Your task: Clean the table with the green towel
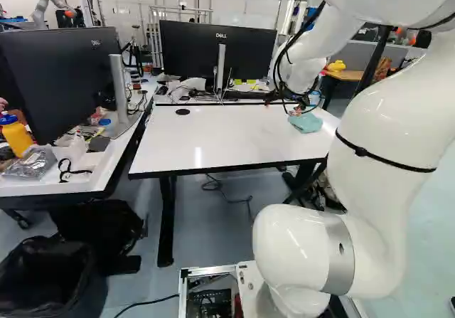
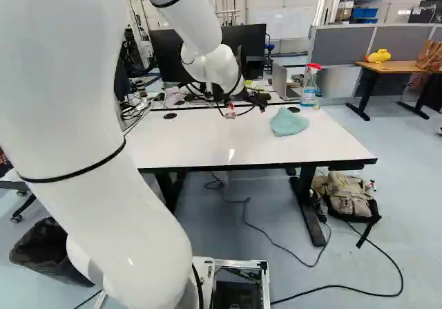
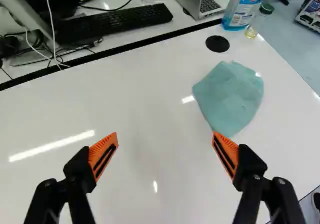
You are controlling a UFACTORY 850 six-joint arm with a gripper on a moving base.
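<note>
1. On the shiny white table (image 3: 150, 96), the pale blue-green cloth towel (image 3: 230, 96) lies loosely spread, near the clear spray bottle with blue liquid (image 3: 243, 9).
2. The black gripper with orange pads (image 3: 165, 139) has its two fingers wide apart and holds nothing. The towel is ahead of one finger.
3. It looks light, soft and floppy, and should not break. Pinching up its middle seems best; a thin edge might slip out.

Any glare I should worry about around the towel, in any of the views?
Wrist view: bright reflections on the white table, a long streak to one side of the gripper, a small spot near the towel's edge; the towel itself looks matte. Left base view and right base view: one small glare spot each, toward the table's near edge, away from the towel.
</note>
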